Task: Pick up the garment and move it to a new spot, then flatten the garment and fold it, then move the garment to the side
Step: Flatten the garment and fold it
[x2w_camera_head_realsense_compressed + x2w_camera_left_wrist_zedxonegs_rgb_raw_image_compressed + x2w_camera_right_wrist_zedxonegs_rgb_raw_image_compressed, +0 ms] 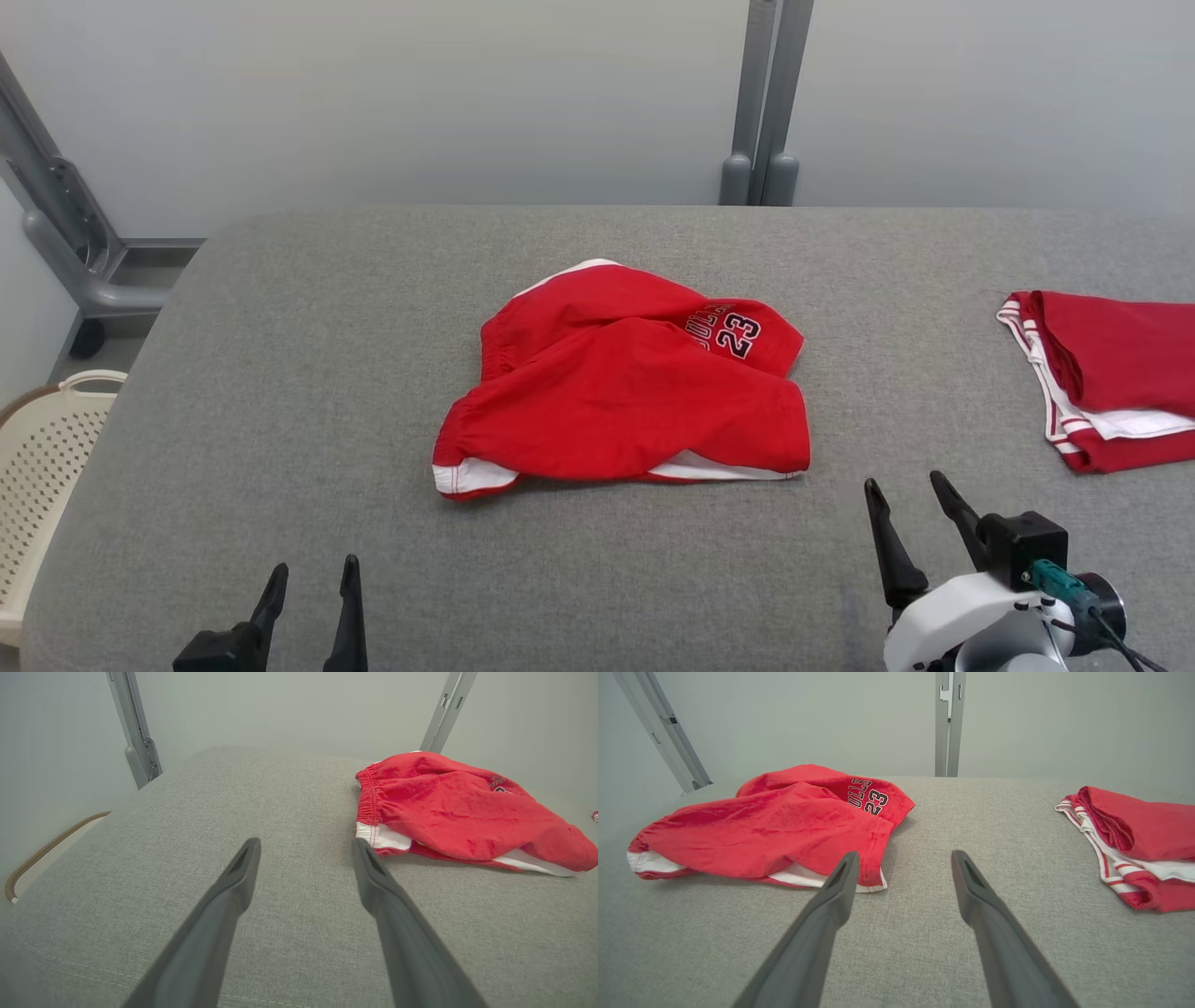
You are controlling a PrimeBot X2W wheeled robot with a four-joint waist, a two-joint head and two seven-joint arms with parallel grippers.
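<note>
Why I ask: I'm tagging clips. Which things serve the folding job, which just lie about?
For the job: crumpled red shorts; left gripper and right gripper, both open.
Lying about: folded red garment; cream basket.

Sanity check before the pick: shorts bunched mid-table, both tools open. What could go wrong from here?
1. Shorts lie in overlapping layers; the right tool may pinch one layer only, so they lift twisted.
2. A folded pile sits at the right; a new spot that way could disturb it.
3. Left of the table stands a basket; cloth dragged left might slip off.
</note>
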